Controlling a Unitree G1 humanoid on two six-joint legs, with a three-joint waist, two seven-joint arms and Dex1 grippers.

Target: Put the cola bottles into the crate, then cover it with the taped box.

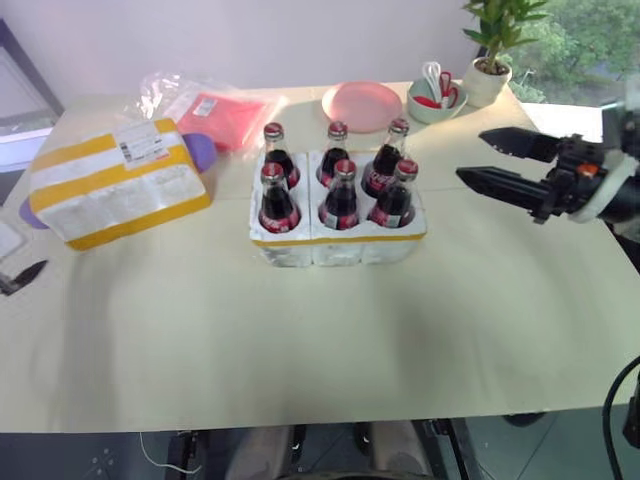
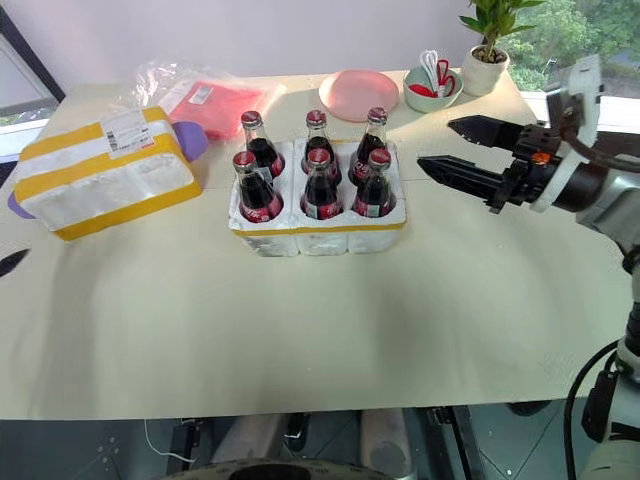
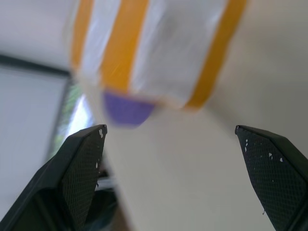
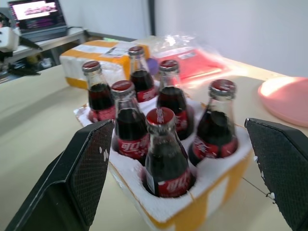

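Right pincer (image 2: 455,148) wide, empty, level, just right of crate (image 2: 318,233). Left pincer (image 3: 171,139) wide, empty, facing taped box (image 1: 118,180) end-on. All six cola bottles (image 1: 341,193) seated in wells. Taped box on tabletop (image 1: 300,340) left of crate, long axis slanting; left arm nearer. Covering step remains.

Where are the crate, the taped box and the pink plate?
crate (image 1: 338,236): left eye view, yellow band on its front wall.
taped box (image 1: 112,183): left eye view, white top between the yellow bands.
pink plate (image 2: 359,94): right eye view, its middle.
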